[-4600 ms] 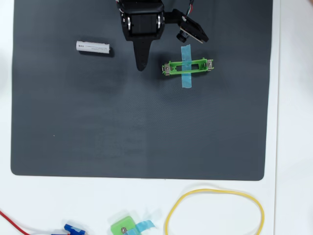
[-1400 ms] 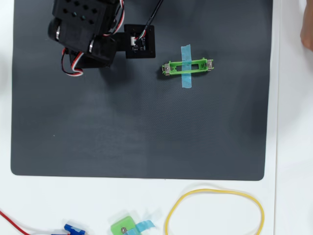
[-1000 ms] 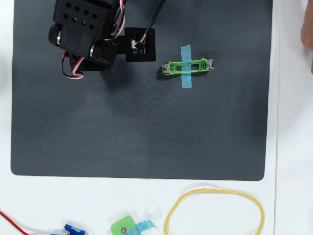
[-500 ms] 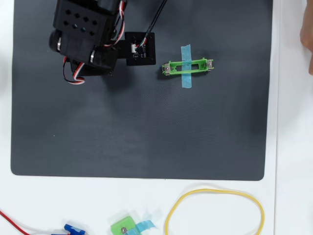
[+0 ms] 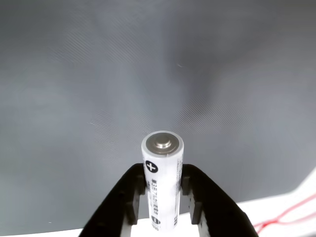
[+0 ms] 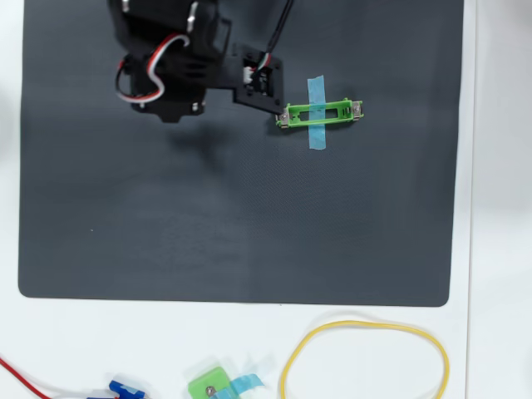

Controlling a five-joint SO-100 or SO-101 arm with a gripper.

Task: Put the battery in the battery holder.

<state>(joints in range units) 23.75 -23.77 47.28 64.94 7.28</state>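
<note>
Hand (image 5: 163, 197) clamped on battery (image 5: 163, 182), lifted off mat; battery holder (image 6: 320, 113) empty, nearby; insertion still to do

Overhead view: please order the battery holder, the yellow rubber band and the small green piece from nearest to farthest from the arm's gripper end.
1. Battery holder: right beside the arm, upper middle of the mat.
2. Yellow rubber band: bottom right, off the mat.
3. Small green piece: bottom edge, left of the band; close to the band's rank, hard to call.
</note>
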